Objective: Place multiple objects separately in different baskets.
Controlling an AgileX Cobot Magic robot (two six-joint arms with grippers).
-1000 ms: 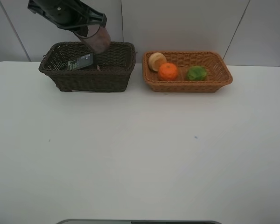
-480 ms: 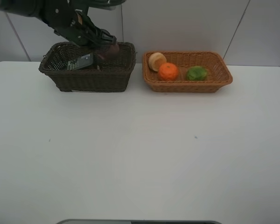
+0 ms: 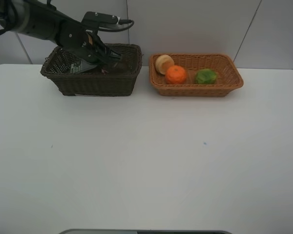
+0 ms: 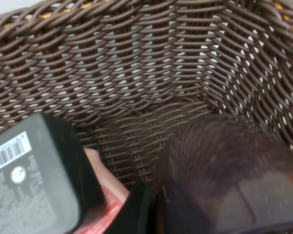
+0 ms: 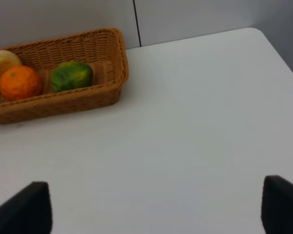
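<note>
Left gripper (image 3: 107, 62), clamped on translucent mauve cup (image 4: 229, 170), sits low inside deep dark-brown wicker basket (image 3: 95, 80); release drops 1 cup straight down.

A shallow, light orange-tan rectangular wicker basket (image 5: 63, 100) stands near the far edge of the white table (image 5: 185, 126), close to the pale wall panels behind it. Inside lie three fruits in a row: a round bright orange (image 5: 20, 83) in the middle, a dark green fruit (image 5: 71, 75) a small gap away from it on the side nearer the basket's short end wall, and a pale yellowish fruit (image 5: 3, 62) on the orange's other side. The right gripper (image 5: 156, 207) hovers above bare tabletop, its two black fingertips (image 5: 27, 207) set wide apart, nothing between them.
</note>
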